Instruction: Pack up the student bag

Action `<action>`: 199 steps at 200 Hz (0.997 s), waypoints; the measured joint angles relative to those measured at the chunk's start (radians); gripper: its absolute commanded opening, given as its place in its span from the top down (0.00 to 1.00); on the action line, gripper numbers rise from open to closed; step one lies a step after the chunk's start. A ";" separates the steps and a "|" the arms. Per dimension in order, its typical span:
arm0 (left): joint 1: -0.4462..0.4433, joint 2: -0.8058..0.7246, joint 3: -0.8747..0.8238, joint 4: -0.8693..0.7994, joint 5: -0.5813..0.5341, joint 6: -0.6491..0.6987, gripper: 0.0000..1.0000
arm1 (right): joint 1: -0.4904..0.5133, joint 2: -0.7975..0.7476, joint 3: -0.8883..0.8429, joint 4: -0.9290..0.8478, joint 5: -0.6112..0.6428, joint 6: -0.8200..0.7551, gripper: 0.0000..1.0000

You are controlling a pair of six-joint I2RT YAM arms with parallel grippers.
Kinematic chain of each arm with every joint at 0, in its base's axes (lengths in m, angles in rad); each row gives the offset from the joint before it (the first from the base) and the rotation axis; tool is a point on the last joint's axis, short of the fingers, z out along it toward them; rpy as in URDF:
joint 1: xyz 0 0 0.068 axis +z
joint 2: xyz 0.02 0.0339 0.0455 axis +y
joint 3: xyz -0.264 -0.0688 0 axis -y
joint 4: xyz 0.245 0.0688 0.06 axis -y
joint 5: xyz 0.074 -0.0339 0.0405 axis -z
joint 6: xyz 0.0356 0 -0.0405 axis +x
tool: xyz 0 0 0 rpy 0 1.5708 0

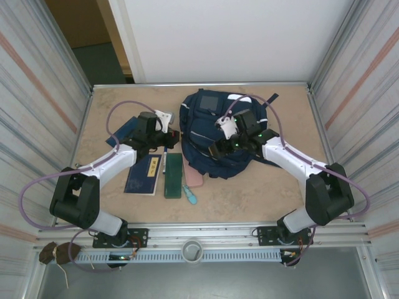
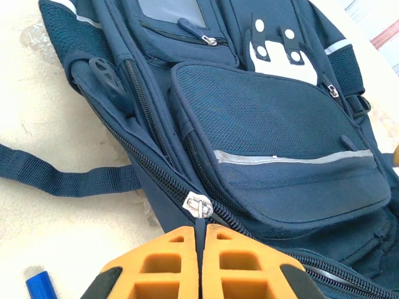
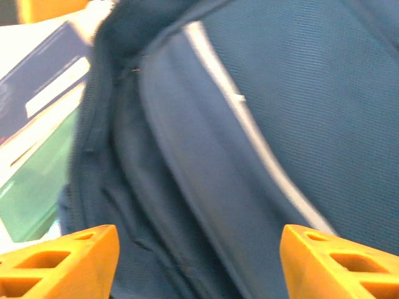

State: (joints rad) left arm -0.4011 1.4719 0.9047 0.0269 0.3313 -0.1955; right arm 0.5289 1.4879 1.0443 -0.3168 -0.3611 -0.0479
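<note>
At the left of the table (image 1: pixel 262 187), seen from above, two blue books (image 1: pixel 143 174) and a green case (image 1: pixel 173 175) lie side by side, with a pink item (image 1: pixel 194 177) just to their right and a blue pen (image 1: pixel 190 194) between the nearer book and the case, all outside the pack and just beside its near-left edge; above them the left gripper (image 1: pixel 167 134) reaches to the left flank of the student bag (image 1: pixel 212 134), which lies flat at the middle-back of the table, its long axis running from far to near; in the left wrist view that gripper (image 2: pixel 201 261) is pressed fully together, and the dark tab of the silver zip pull (image 2: pixel 198 204) is pinched in the seam between its orange fingers (image 2: pixel 156 268); the zip track (image 2: pixel 134 156) runs diagonally through the pull, up and left along the bag's side and down and right past the fingers, so I judge that the coming move turns on drawing the pull along that line and not across it; whether the teeth on either side are parted I cannot tell; a loose strap (image 2: pixel 62 174) trails off to the left on the table; further right, the right gripper (image 1: pixel 215 149) hangs over the bag's near-middle, and its own view shows it (image 3: pixel 199 261) spread wide with nothing clamped, the navy fabric (image 3: pixel 299 93) and pale stripe (image 3: pixel 249 118) lying between and beyond its fingers (image 3: pixel 62 261); the left arm alone has the zip, while the right is the nearer one to steady the bag's body.
</note>
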 measured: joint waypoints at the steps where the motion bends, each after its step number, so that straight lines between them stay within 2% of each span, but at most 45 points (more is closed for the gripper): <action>1: 0.000 0.000 0.000 0.000 0.000 0.000 1.00 | 0.002 0.000 0.000 0.000 -0.001 0.000 0.27; 18: -0.008 0.000 0.000 0.000 0.001 0.000 1.00 | 0.042 0.023 0.006 -0.006 -0.019 -0.019 0.28; 28: -0.010 0.000 0.000 0.000 0.001 0.000 1.00 | 0.053 0.050 0.016 -0.008 -0.025 -0.028 0.33; 62: -0.013 0.000 0.000 -0.002 0.000 0.000 1.00 | 0.055 0.107 0.027 -0.020 -0.014 -0.051 0.85; 75: -0.014 0.000 0.000 -0.005 -0.003 0.000 1.00 | 0.053 0.105 0.027 -0.026 -0.004 -0.050 0.96; 84: -0.013 0.000 0.000 -0.005 -0.010 0.003 1.00 | 0.047 0.100 0.027 -0.028 0.002 -0.050 1.00; 128: -0.006 0.016 0.011 -0.001 -0.018 0.011 1.00 | -0.050 -0.031 -0.060 0.030 -0.022 0.009 1.00; 151: 0.017 0.090 0.065 0.007 -0.023 0.016 1.00 | -0.095 -0.095 -0.104 0.052 -0.063 0.039 1.00; 199: 0.053 0.267 0.173 0.032 -0.096 0.019 1.00 | -0.132 -0.103 -0.107 0.055 -0.129 0.063 1.00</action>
State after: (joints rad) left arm -0.3477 1.7390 1.0779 0.0593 0.2356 -0.1764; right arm 0.3965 1.3846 0.9371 -0.2619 -0.4896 0.0151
